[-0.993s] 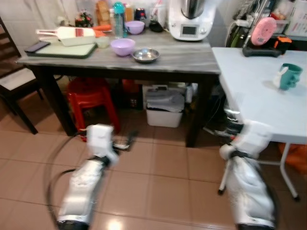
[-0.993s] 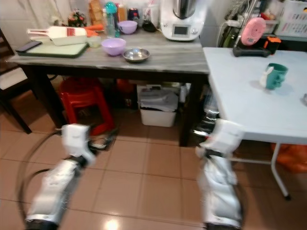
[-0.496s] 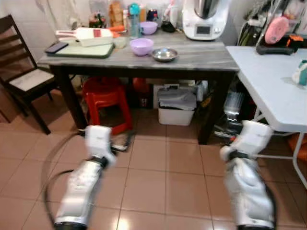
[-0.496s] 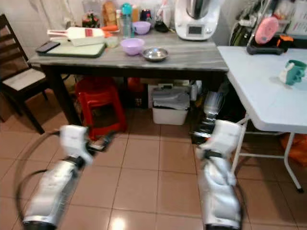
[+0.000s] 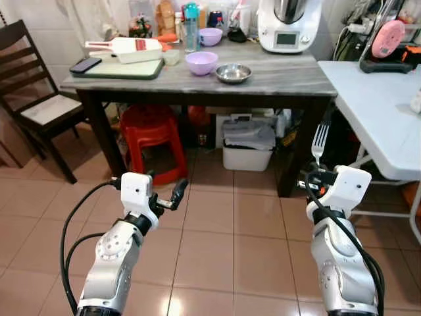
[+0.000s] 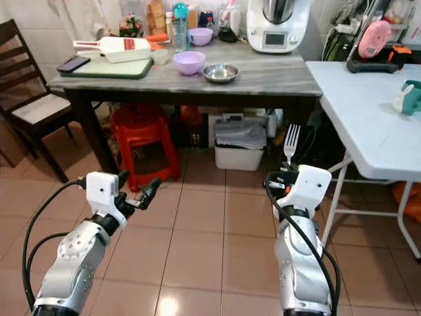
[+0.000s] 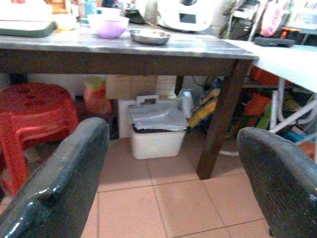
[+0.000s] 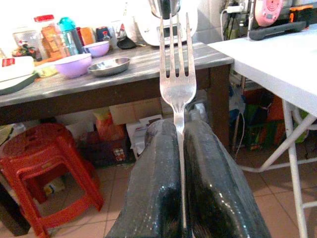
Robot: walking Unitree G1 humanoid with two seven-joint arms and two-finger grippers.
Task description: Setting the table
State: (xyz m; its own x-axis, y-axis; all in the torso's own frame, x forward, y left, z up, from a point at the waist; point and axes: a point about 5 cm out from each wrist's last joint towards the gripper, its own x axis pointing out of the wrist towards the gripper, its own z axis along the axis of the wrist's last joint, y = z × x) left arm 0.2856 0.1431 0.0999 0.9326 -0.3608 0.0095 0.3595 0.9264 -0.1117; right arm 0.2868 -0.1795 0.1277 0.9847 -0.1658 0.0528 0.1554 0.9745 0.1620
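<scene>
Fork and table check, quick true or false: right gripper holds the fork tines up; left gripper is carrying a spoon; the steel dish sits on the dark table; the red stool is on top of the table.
1. The right gripper holds the fork tines up. True.
2. The left gripper carries a spoon. False: its fingers are spread with nothing between them.
3. The steel dish sits on the dark table. True, beside the purple bowl.
4. The red stool is on the table. False: it stands on the floor underneath.
</scene>
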